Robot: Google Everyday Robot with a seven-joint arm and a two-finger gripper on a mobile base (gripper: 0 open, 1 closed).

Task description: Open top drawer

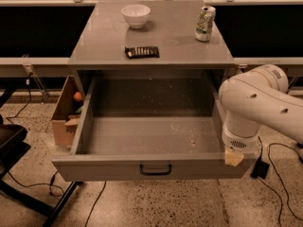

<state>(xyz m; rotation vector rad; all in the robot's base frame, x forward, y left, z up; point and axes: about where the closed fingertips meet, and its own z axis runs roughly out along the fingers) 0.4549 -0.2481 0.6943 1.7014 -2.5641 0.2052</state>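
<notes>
The top drawer (151, 167) of the grey cabinet stands pulled far out toward me. Its flat grey front carries a small black bar handle (155, 169). Its deep grey inside (147, 134) is speckled with crumbs and holds nothing else. My white arm (255, 103) reaches in from the right. My gripper (234, 157) points down at the drawer's front right corner, mostly hidden under the wrist, and only a beige tip shows there. It is well right of the handle.
On the cabinet top (99, 46) are a white bowl (136, 15), a dark flat packet (142, 52) and a drink can (205, 23). A cardboard box (66, 115) with fruit sits left of the cabinet. Cables and a black chair base (19, 174) lie on the floor.
</notes>
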